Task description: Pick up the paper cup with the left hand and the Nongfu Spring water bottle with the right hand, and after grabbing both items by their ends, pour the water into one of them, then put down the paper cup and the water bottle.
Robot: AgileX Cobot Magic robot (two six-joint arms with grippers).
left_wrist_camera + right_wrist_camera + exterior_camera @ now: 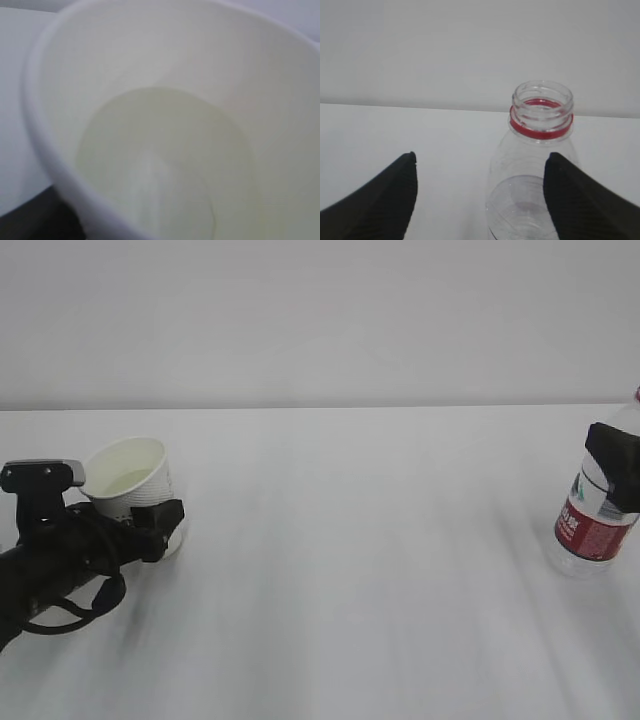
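Note:
The white paper cup [130, 475] is at the left of the table, its mouth leaning toward my left arm. My left gripper [165, 523] reaches around its lower part, with one black finger [160, 514] in front of it; whether the jaws press on it I cannot tell. The left wrist view looks straight into the cup [165, 150]. It shows a pale bottom, and I cannot make out water. The uncapped Nongfu Spring water bottle [595, 525] stands at the far right. My right gripper [482, 156] is open. The bottle [530, 165] stands next to its right finger [585, 200].
The white table [350, 590] stretches between cup and bottle, with a plain pale wall behind its far edge. Black cables loop below my left arm [60, 605]. The bottle stands near the right edge of the exterior view.

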